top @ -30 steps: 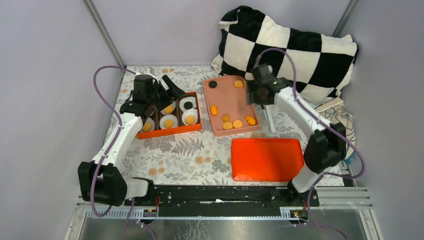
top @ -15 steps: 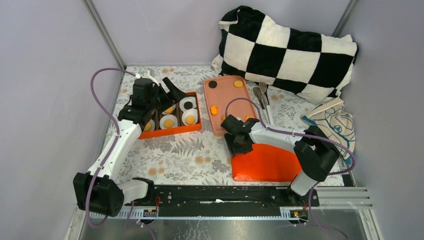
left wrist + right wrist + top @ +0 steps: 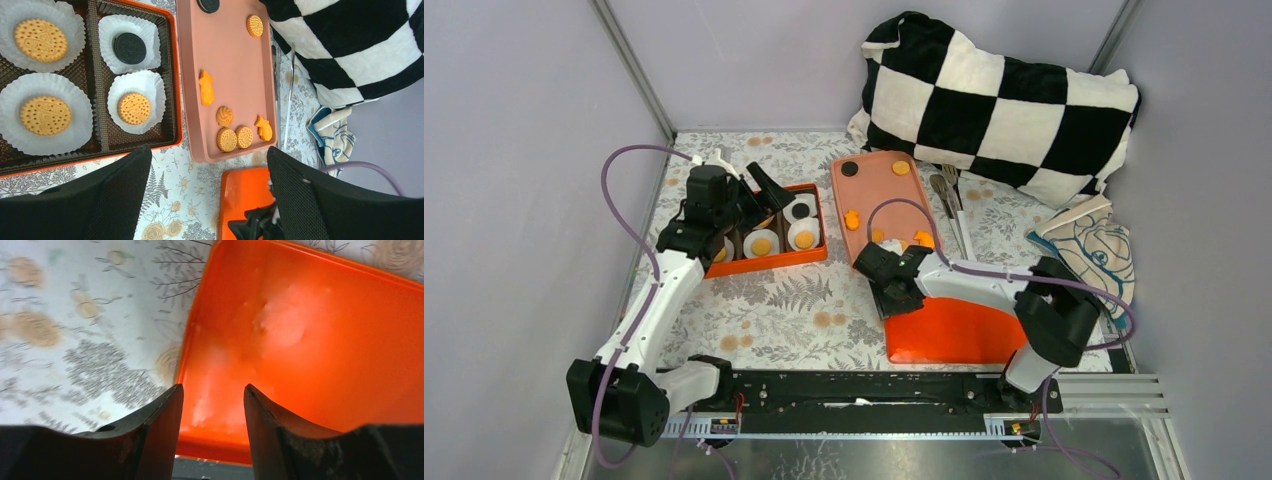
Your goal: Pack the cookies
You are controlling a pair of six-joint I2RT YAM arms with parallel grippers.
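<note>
Cookies, golden-orange and one black, lie on the pink tray, among them two round ones near its front edge. More cookies sit in white paper liners in the orange box. My left gripper hovers over the box, open and empty; in its wrist view the fingers frame the table. My right gripper hangs low over the far-left corner of the flat orange lid; its jaws stand apart with nothing between them.
A black-and-white checked pillow fills the back right. Metal utensils lie beside the tray's right edge. A folded patterned cloth rests at the right. The arms' mounting rail runs along the near edge.
My right arm swung from the pink tray's far right side down to the orange lid's left corner, its jaws narrowing. The left arm shifted slightly.
</note>
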